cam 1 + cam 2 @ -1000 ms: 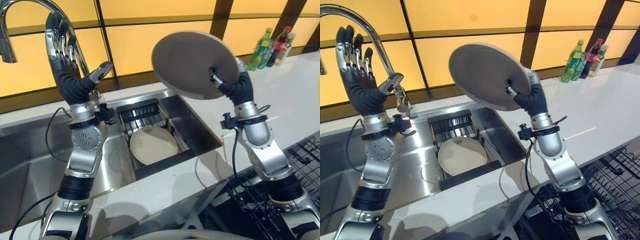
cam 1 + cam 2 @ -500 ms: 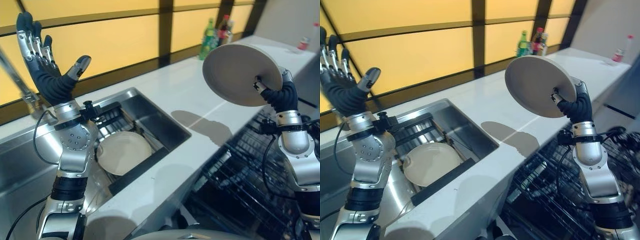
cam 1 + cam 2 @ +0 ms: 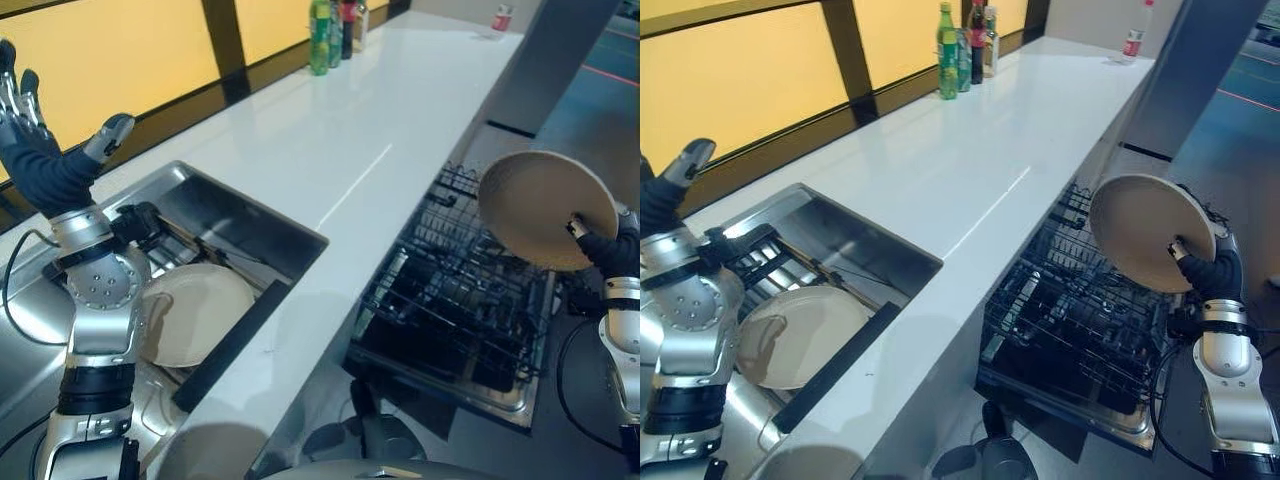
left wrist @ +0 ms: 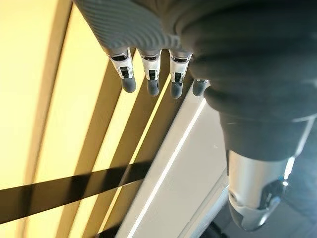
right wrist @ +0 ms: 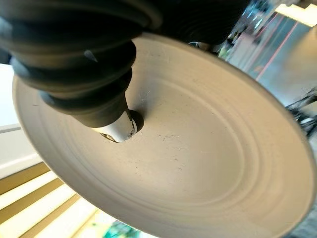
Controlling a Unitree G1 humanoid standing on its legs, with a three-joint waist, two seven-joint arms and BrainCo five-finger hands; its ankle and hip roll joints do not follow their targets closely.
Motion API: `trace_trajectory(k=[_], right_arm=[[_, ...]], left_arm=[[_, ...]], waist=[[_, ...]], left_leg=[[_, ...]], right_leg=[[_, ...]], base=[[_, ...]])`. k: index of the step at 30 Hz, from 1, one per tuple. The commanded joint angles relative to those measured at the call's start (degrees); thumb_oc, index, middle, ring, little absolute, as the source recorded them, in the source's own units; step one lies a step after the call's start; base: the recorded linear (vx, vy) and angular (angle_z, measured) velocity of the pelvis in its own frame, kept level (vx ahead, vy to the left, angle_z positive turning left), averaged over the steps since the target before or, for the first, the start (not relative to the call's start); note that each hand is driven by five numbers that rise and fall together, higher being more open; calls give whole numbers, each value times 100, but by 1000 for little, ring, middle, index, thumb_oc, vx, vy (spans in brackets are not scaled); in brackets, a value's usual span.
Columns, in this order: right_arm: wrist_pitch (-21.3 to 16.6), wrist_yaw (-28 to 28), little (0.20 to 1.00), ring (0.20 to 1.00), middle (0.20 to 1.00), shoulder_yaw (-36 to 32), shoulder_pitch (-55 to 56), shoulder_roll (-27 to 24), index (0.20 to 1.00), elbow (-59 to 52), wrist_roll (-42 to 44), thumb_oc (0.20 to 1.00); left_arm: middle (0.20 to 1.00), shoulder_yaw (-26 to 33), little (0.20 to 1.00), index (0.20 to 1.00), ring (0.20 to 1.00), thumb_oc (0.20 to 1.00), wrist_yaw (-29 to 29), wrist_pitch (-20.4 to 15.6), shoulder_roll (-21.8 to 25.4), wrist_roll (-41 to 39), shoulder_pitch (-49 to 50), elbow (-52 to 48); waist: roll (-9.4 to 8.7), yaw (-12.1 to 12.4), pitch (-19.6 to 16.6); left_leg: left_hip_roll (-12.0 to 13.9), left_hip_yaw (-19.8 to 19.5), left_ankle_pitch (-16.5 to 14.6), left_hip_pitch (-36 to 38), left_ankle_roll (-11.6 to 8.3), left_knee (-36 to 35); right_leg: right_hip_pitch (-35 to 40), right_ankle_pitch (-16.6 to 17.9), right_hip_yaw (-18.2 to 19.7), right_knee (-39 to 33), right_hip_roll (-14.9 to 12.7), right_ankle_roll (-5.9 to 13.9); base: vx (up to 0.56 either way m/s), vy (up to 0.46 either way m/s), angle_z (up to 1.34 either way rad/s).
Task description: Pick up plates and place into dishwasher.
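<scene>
Right hand (image 3: 1212,272) is pinching one plate (image 3: 1150,230) at its rim above the open dishwasher rack (image 3: 1080,320), not yet racked; second plate (image 3: 790,335) is waiting in the sink (image 3: 215,215); left hand (image 3: 45,165) is idling raised, fingers spread.

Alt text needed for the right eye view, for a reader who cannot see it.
The right hand holds a beige plate tilted above the open dishwasher rack. A second plate lies in the sink, beside the raised left hand.
</scene>
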Motion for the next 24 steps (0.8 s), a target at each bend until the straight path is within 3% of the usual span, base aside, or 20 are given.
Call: trace_trajectory(k=[1,3,9,16,24], right_arm=[[-89,-246,200,200,200,-54,-352,-378,200,-144,-375,200],[-8,-258,200,200,200,-65,-224,-352,200,-93,-567,200],[148,328,200,200,200,142,-80,-491,200,278,-769,200],[159,1553,200,200,200,610,-40,-693,200,658,-1033,200],[71,2238,200,200,200,1194,-220,-846,200,845,-1198,200]], left_arm=[[1000,296,1000,1000,1000,1000,-252,-195,339,129,49,32],[1000,303,1000,1000,1000,1000,-278,-197,385,73,57,-4],[1000,150,1000,1000,1000,1000,-204,-198,438,113,-64,193],[1000,92,1000,1000,1000,1000,-207,-218,417,225,46,193],[1000,66,1000,1000,1000,1000,-162,-256,478,223,77,270]], waist=[[81,72,-242],[8,201,-301],[17,132,-284],[48,96,-326],[-16,138,-344]], left_leg=[[-86,-512,6,-1090,676,668],[-90,-556,54,-1276,582,813],[-5,-718,179,-1187,387,626],[35,-624,246,-908,317,294],[95,-538,247,-818,274,228]], right_leg=[[546,-446,352,409,-152,331],[804,-550,85,-24,-224,223],[1085,-520,202,-636,-89,154],[1220,-407,300,-1006,-42,175],[1165,-190,290,-1213,-138,275]], base=[[-85,-126,-46],[-40,-203,-76],[6,-146,-35],[29,-58,-30],[25,-31,-2]])
